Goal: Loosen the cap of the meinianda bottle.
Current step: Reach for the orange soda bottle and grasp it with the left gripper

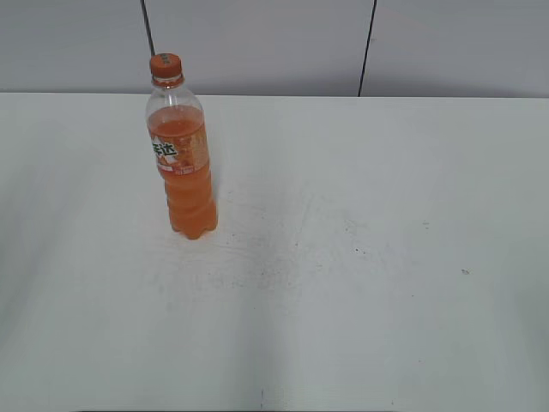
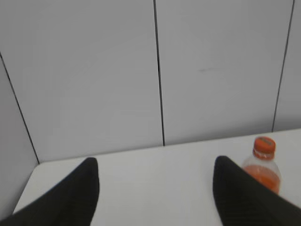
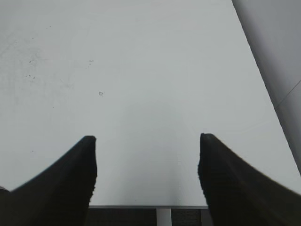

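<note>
Starting from nothing done: the cap (image 1: 165, 64) sits untouched on the meinianda bottle (image 1: 181, 154).

The bottle stands upright near the far-left corner of the surface (image 1: 360, 257), orange drink filling most of it. My left gripper (image 2: 155, 188) and right gripper (image 3: 146, 174) have jaws spread, holding nothing; gripping and twisting remain.

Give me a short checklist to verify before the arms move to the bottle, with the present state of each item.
1. Bottle stands upright on the table: ok.
2. Cap sits on the bottle neck: ok.
3. Left gripper open and holding nothing: ok.
4. Right gripper open and holding nothing: ok.
5. How tightly the cap is screwed: cannot tell.
6. Either gripper already at the bottle: not ok, both are apart from it.
</note>
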Available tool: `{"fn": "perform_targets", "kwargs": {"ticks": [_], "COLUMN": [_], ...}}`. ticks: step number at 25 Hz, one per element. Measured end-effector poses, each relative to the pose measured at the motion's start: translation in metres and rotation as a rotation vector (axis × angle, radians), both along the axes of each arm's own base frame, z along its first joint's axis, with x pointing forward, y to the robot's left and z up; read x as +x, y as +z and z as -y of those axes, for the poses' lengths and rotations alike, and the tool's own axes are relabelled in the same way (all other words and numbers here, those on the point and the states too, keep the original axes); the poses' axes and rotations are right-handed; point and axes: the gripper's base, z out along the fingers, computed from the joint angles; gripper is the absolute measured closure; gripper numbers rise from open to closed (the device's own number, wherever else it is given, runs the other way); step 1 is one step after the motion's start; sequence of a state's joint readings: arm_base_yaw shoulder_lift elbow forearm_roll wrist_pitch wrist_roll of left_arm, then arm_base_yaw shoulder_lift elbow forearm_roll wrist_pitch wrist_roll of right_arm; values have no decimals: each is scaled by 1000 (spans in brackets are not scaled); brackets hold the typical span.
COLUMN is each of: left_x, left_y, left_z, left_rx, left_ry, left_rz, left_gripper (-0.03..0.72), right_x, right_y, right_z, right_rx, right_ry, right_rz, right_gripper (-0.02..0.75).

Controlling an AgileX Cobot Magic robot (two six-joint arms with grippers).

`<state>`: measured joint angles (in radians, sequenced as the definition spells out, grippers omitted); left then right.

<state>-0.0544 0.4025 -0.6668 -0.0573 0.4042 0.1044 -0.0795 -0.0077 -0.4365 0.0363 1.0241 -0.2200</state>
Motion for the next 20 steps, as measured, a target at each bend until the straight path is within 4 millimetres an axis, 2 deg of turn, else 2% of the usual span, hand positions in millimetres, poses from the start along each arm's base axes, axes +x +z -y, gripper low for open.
{"fn": "perform_targets", "kwargs": {"ticks": [4, 8, 9, 12, 16, 20], "left_x": [49, 92, 105, 124, 141, 154], "left_y": [-9, -47, -64, -95, -130, -158], "left_z": [1, 6, 10, 23, 42, 45], "left_rx": [-6, -14, -12, -1, -40, -2], "left_ry": [17, 10, -3, -78, -277, -462], "left_rz": [63, 31, -9, -12, -23, -52], "left_gripper": [221, 221, 221, 221, 221, 221], "right_x": [0, 0, 0, 0, 0, 0], "right_y": [0, 0, 0, 0, 0, 0], "right_z": [0, 0, 0, 0, 0, 0], "right_rx": [0, 0, 0, -1, -1, -1], "right_ry": [0, 0, 0, 0, 0, 0], "right_rz": [0, 0, 0, 0, 0, 0], "right_gripper": [228, 228, 228, 228, 228, 228]}}
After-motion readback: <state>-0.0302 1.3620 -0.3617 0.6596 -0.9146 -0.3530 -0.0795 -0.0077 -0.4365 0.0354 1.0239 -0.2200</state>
